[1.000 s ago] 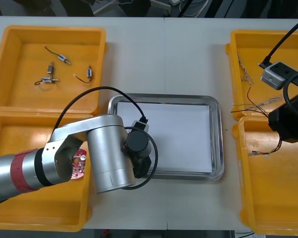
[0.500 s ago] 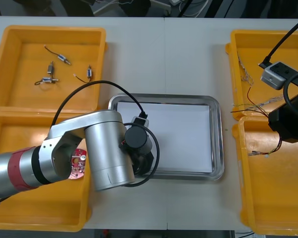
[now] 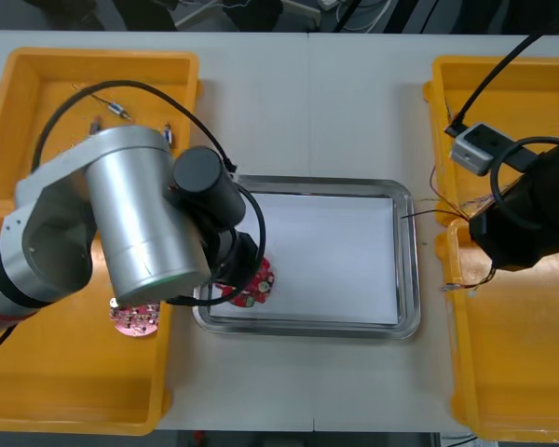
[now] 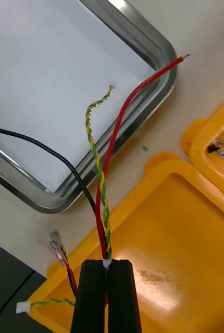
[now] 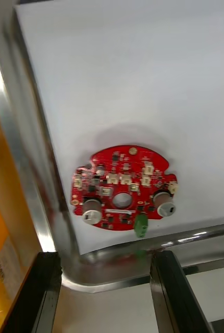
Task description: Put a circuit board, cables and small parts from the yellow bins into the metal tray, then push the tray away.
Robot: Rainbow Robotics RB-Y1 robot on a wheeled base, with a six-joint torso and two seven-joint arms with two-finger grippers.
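Observation:
A round red circuit board (image 3: 252, 285) (image 5: 123, 190) lies flat on the white inside of the metal tray (image 3: 406, 199), near its front left corner. My left gripper (image 5: 104, 260) hovers open just outside that corner, with nothing between its fingers (image 5: 170, 283). In the front view the left arm (image 3: 140, 223) covers the tray's left edge. My right gripper (image 4: 108, 263) is shut on a twisted green and yellow cable (image 4: 99, 171) together with a red wire and a black wire. It hangs over the near right yellow bin (image 3: 512, 372), and the cable ends reach across the tray's right rim (image 4: 161, 44).
A second red circuit board (image 3: 136, 318) lies in the near left yellow bin (image 3: 65, 391). Small metal parts (image 3: 119, 110) sit in the far left bin. A blue and white cable (image 4: 220, 150) lies in the far right bin (image 3: 447, 84).
The left arm rose and shifted a little toward the tray's left edge, and a circuit board now lies in the tray. The right arm moved left toward the tray with its cables.

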